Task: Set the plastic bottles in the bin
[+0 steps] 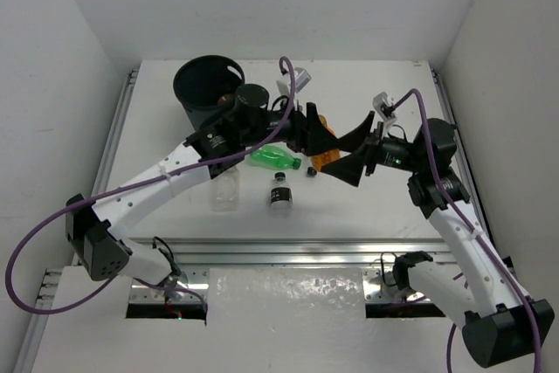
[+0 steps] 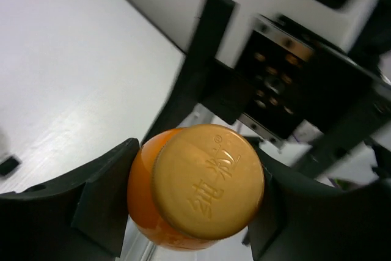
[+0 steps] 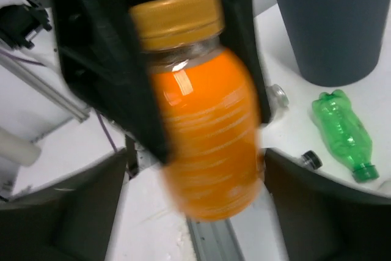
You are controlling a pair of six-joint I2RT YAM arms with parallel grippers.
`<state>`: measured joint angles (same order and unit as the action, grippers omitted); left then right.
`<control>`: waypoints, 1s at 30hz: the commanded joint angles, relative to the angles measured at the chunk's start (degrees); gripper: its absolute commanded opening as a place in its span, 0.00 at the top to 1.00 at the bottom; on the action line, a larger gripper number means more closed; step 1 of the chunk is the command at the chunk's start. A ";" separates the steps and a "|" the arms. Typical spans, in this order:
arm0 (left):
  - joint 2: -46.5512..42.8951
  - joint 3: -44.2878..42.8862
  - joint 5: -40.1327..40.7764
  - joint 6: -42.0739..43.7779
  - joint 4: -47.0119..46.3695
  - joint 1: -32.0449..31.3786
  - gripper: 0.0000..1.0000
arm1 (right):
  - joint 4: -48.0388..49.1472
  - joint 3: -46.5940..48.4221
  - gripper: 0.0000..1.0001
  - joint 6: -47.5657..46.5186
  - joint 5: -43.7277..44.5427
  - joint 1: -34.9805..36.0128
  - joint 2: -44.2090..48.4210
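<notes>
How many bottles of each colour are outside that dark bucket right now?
Orange bottle: 1
Green bottle: 1
Plain clear bottle: 1
Clear bottle with black label: 2
Total: 5

The left arm's 2 dark fingers (image 2: 91,209) pressed against an orange bottle (image 2: 142,203) from either side, its top facing the camera. Its golden-orange cap (image 2: 208,181), embossed with raised characters, filled the space between them. Beyond the fingers stood a black mechanical assembly (image 2: 278,84) with a screw-studded plate, out of focus. To the left of the fingers lay the white table (image 2: 73,71), with a small dark object (image 2: 7,164) on it at the frame's edge.
</notes>
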<state>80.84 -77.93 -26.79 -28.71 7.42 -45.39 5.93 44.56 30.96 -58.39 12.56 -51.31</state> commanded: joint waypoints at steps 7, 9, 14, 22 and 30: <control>-1.12 -16.70 39.68 -0.29 25.06 16.50 1.00 | -20.67 4.31 0.01 -4.59 33.23 0.72 3.06; -0.34 -19.26 43.20 -0.12 28.33 21.54 1.00 | -22.01 4.31 0.01 -5.03 36.41 0.80 2.45; 5.63 -26.82 43.40 -1.08 29.84 35.53 1.00 | -17.47 0.72 0.01 -4.25 32.48 0.80 -0.28; 20.06 -39.93 39.62 -0.21 34.51 39.23 0.32 | -15.15 3.68 0.01 0.41 39.56 1.24 -16.06; 17.08 -36.51 37.25 -0.38 33.54 39.23 0.00 | -19.30 18.10 0.01 0.59 55.66 6.95 -38.58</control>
<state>102.39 -114.52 11.68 -29.02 42.46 -6.02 -13.08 56.90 31.20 -10.90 17.43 -85.91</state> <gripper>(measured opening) 0.994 0.986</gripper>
